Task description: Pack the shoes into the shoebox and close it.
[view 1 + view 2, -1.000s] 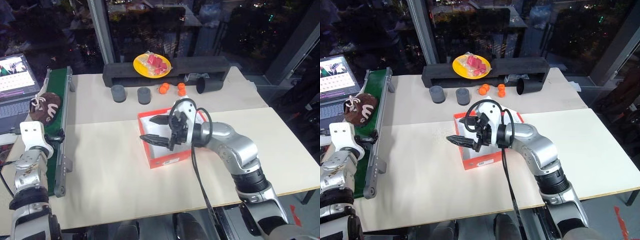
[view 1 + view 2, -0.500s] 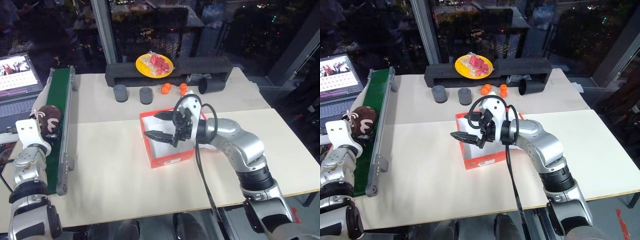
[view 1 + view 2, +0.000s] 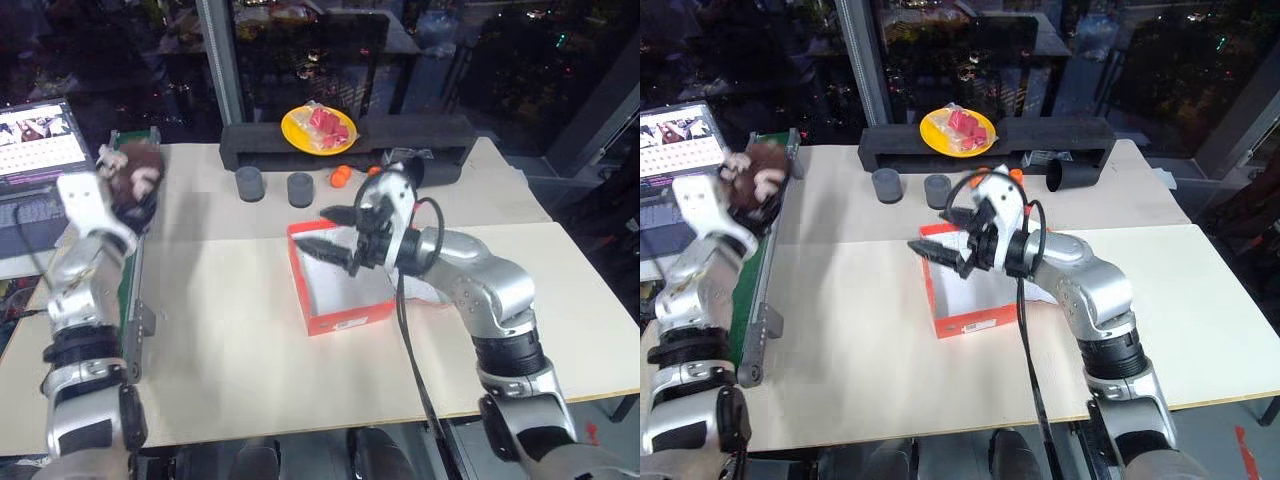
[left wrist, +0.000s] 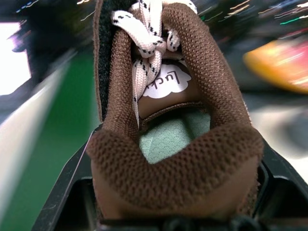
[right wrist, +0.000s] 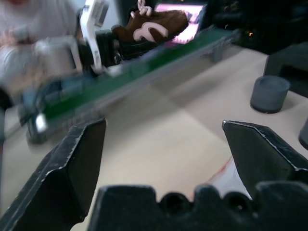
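A dark brown shoe point(image 3: 135, 172) with white laces hangs above the green conveyor belt point(image 3: 130, 290) at the far left, with my left gripper point(image 3: 125, 195) shut on it. The left wrist view looks into the shoe point(image 4: 173, 120) from its heel, a black finger point(image 4: 79, 173) on each side. The red-orange shoebox point(image 3: 345, 320) stands open in the middle of the table, white inside. My right gripper point(image 3: 335, 230) hovers open over the box's far left corner, holding nothing. The right wrist view looks between its fingers point(image 5: 82, 159) toward the lifted shoe point(image 5: 149, 26).
A yellow plate point(image 3: 318, 130) of red pieces rests on a long black tray point(image 3: 440, 135) at the back. Two grey cylinders point(image 3: 250, 183), orange balls point(image 3: 342, 176) and a black cup point(image 3: 1070, 176) stand before it. A laptop point(image 3: 40, 135) sits at the far left.
My left gripper has shut on the shoe and lifted it off the conveyor belt, up and to the right. The right gripper has risen a little over the box and stays open.
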